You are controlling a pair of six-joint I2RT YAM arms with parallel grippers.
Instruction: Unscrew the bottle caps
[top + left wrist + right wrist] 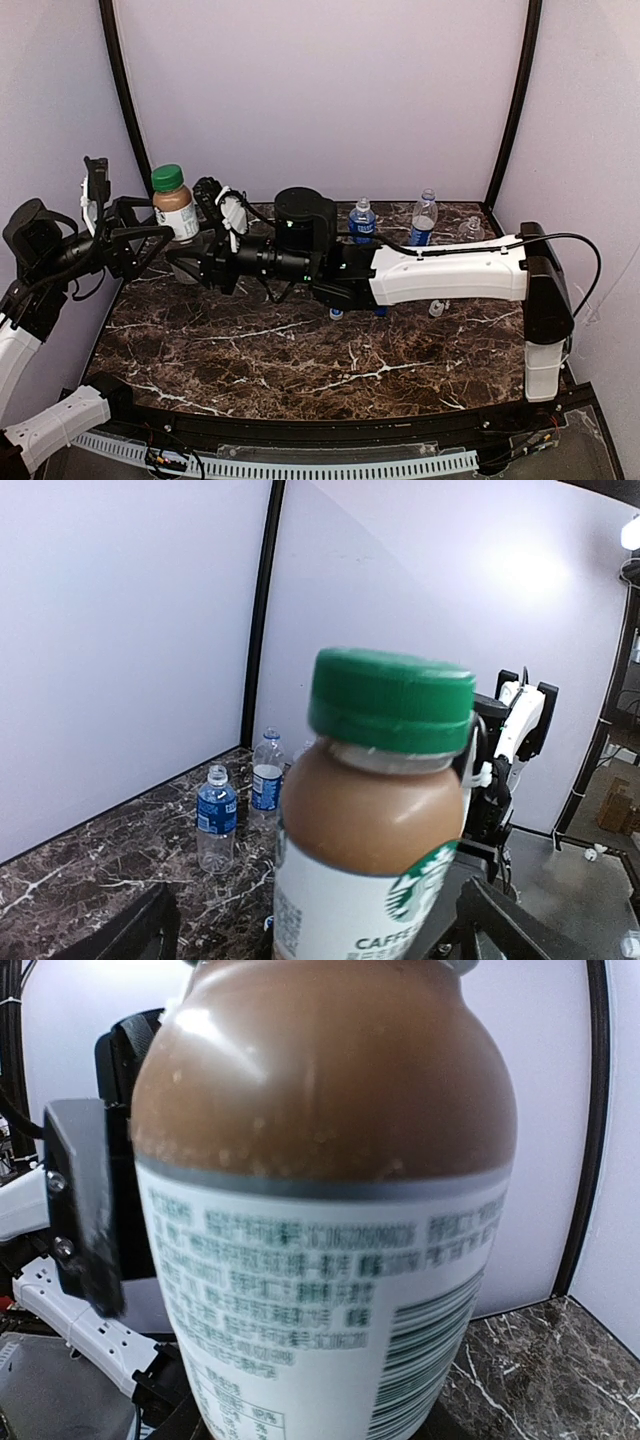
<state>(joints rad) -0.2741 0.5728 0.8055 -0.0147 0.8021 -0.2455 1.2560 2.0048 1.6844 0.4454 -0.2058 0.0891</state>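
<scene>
The brownish bottle (176, 212) with a green cap (168, 177) and a pale label is held upright above the table's left rear. My right gripper (186, 263) grips its lower part; in the right wrist view the bottle (320, 1210) fills the frame and hides most of that gripper's fingers. My left gripper (152, 250) stands spread around the bottle's left side; its fingers (140, 930) flank the bottle (370, 830), with a gap on one side. Two clear blue-labelled bottles (362, 222) (423, 218) stand at the back. A clear unlabelled bottle (470, 230) stands beside them.
The right arm (450, 272) stretches across the dark marble table (300, 360). Small loose caps (336, 313) lie under it. The two blue-labelled bottles (216, 815) (266, 775) also show in the left wrist view. Pale walls enclose the back and sides.
</scene>
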